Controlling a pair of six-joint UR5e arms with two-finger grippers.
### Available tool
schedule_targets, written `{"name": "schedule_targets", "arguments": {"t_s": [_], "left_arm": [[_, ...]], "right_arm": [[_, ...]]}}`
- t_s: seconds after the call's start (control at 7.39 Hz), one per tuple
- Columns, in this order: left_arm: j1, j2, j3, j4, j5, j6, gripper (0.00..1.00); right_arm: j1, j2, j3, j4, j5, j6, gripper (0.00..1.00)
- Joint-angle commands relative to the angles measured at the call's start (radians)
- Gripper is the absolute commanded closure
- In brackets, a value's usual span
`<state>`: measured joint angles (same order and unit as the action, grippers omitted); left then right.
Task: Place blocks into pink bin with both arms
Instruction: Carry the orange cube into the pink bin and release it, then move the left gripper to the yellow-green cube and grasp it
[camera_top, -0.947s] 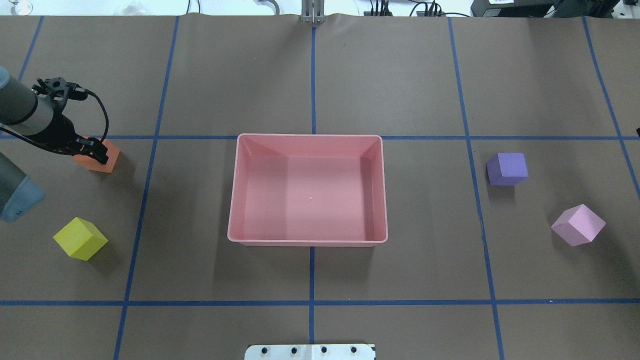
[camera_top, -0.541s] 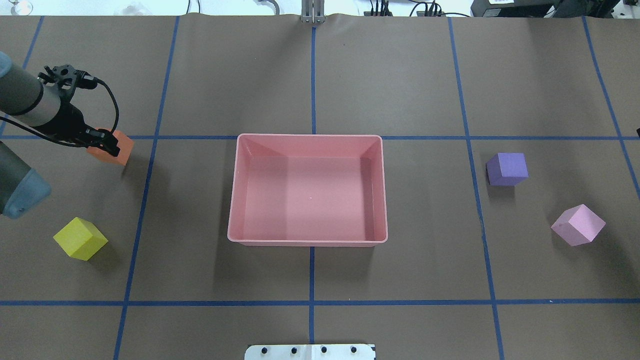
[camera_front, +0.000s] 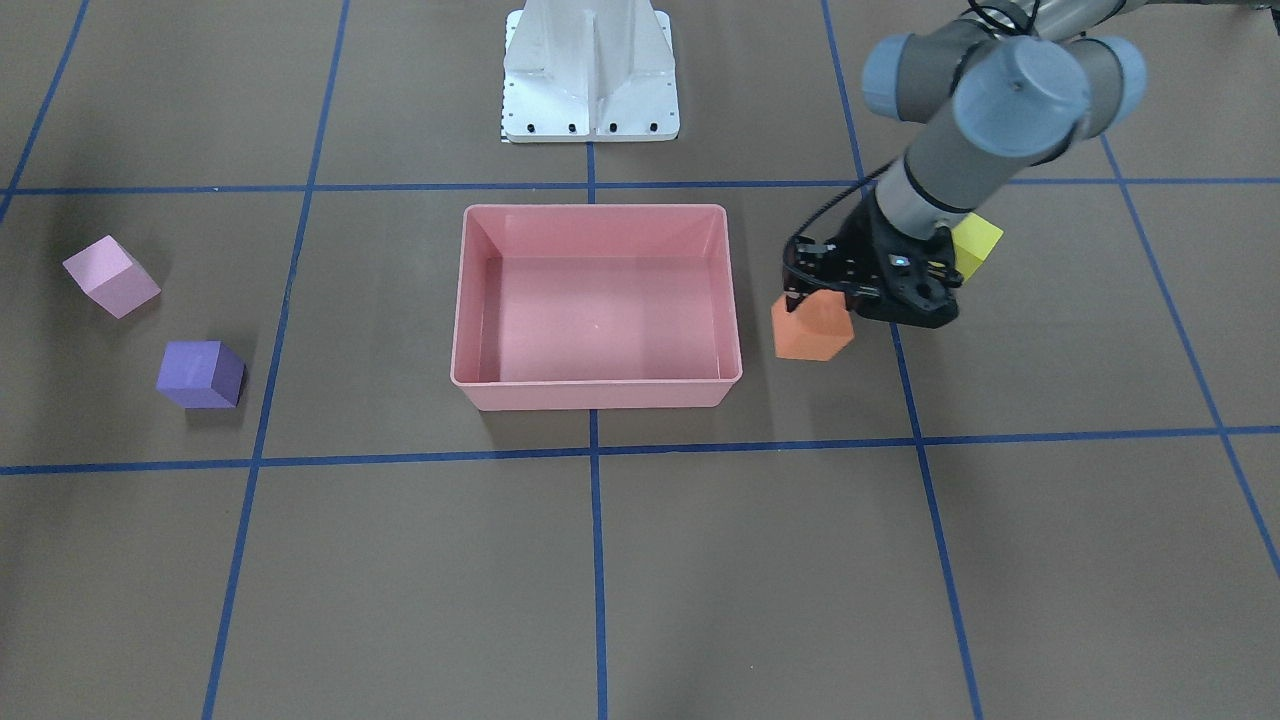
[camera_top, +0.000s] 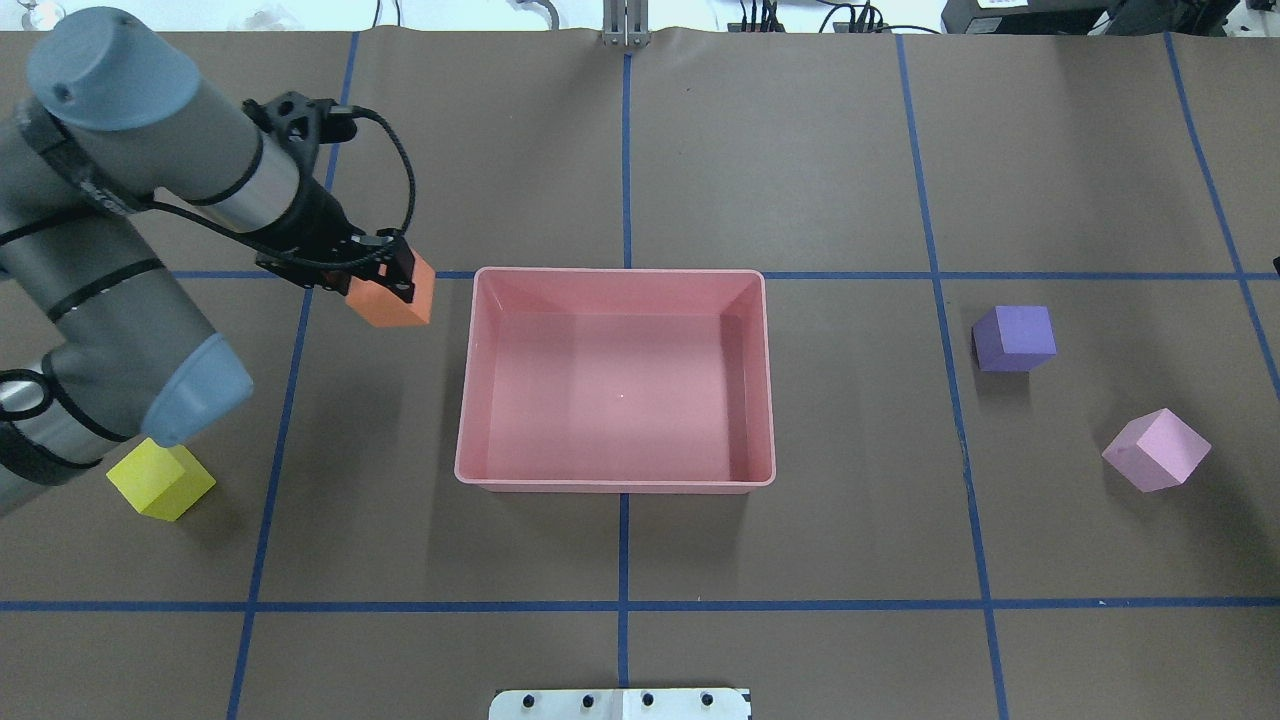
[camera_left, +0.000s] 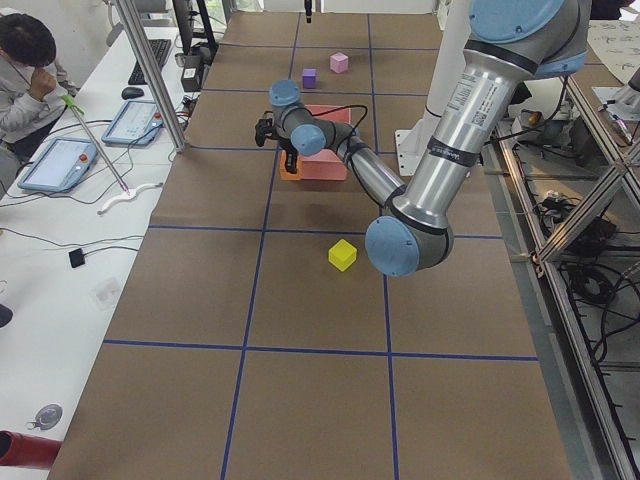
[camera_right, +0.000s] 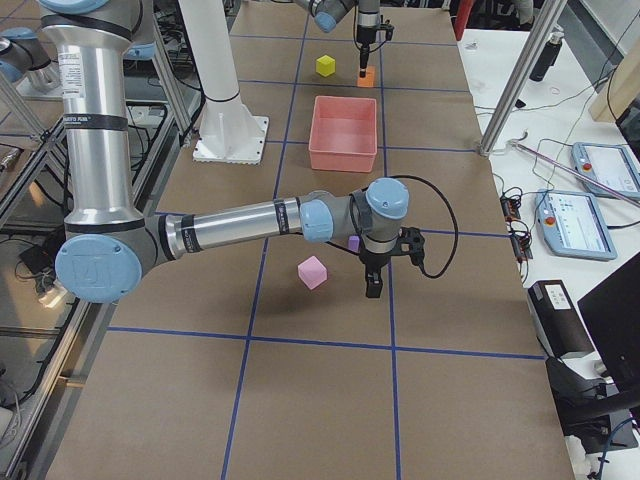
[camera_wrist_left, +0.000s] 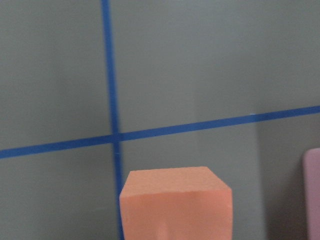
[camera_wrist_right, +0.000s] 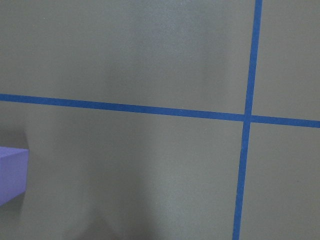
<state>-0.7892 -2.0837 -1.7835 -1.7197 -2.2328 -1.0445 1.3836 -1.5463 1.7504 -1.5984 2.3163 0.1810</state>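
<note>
The pink bin (camera_top: 620, 390) sits mid-table, with nothing in it; it also shows in the front view (camera_front: 595, 310). My left gripper (camera_top: 380, 268) is shut on the orange block (camera_top: 392, 297) and holds it above the table, just left of the bin's far-left corner. In the front view the gripper (camera_front: 818, 292) and orange block (camera_front: 812, 332) hang right of the bin. The yellow block (camera_top: 160, 478) lies under my left arm's elbow. The purple block (camera_top: 1014, 338) and light pink block (camera_top: 1156, 450) lie right of the bin. My right gripper (camera_right: 372, 285) hovers near them; I cannot tell whether it is open or shut.
The white pedestal base (camera_front: 590, 75) stands in front of the bin on the robot's side. Blue tape lines cross the brown table cover. A metal post (camera_right: 515, 85) and operators' desks with tablets border the table's far edge.
My left arm has lifted the orange block off the table and carried it right, from the far left to just beside the bin. The other blocks have not moved.
</note>
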Motion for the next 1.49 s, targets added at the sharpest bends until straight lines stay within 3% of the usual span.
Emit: {"name": "schedule_targets", "arguments": {"t_s": [0.0,0.14,0.54,0.95,1.22,1.35], "left_arm": [[0.135,-0.125,0.028,0.005,0.034,-0.152,0.53],[0.143,-0.125,0.032,0.003,0.054,-0.154,0.02],[0.091,-0.029,-0.002,0.005,0.056,-0.073,0.00],[0.010,0.306,-0.201,0.002,0.056,0.252,0.00],[-0.022,0.449,-0.231,-0.020,0.090,0.487,0.00],[-0.021,0.532,-0.228,-0.114,0.145,0.595,0.00]], "right_arm": [[0.000,0.000,-0.002,0.000,0.000,0.000,0.00],[0.000,0.000,-0.002,0.000,0.000,0.000,0.00],[0.000,0.000,-0.002,0.000,0.000,0.000,0.00],[0.000,0.000,0.000,0.000,0.000,0.000,0.00],[0.000,0.000,0.000,0.000,0.000,0.000,0.00],[0.000,0.000,0.000,0.000,0.000,0.000,0.00]]}}
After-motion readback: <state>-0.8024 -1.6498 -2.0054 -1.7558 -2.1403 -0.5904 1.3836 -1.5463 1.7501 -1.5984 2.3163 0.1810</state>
